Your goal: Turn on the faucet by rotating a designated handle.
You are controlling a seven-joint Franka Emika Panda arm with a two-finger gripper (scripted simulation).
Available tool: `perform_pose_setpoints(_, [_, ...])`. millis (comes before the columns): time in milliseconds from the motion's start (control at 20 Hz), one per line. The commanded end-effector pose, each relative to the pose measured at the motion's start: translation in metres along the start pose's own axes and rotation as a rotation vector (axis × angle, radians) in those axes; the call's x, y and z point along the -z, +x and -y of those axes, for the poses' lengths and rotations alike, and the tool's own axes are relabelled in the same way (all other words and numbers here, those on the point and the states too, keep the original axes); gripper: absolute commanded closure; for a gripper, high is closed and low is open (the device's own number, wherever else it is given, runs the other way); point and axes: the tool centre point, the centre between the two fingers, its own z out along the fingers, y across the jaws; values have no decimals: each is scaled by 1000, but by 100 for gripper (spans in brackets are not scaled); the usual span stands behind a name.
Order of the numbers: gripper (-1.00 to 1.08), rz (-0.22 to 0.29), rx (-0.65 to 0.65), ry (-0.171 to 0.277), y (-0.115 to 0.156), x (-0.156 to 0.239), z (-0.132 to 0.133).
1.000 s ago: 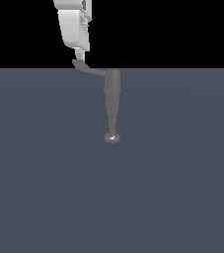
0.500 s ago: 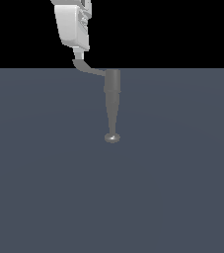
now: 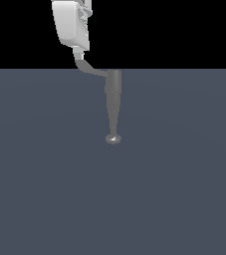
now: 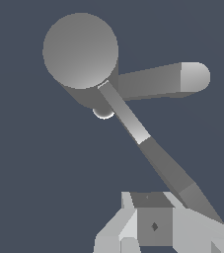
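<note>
The faucet is a dull-grey fixture whose long spout runs toward the camera in the exterior view and ends in a rounded tip. Its handle is a thin grey lever pointing to the exterior view's left, with an upturned end. My white gripper hangs just above that end, and its fingers look pressed together. In the wrist view the faucet shows its round top, and the handle stretches from it to beside my gripper. The lever's end lies against the fingers' side, not between them.
The faucet stands on a flat, dark blue-grey floor that fills the lower part of the exterior view. Behind it the background is black.
My gripper has shifted slightly toward the exterior view's left. The handle's outer end has swung a little and stands a bit steeper. Body and spout have not moved.
</note>
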Motion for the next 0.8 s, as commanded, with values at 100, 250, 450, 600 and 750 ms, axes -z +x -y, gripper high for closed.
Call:
perform_pose_setpoints(100, [108,-1,-4,-2,12,0,-11])
perform_pose_setpoints(250, [108,-1,-3,-3,19,0,-18])
perform_pose_setpoints(450, [108,-1,-3,-4,29,0,-28])
perform_pose_setpoints(600, [108,-1,-3,-4,36,0,-36])
perform_pose_setpoints(750, [108,-1,-3,-5,43,0,-44])
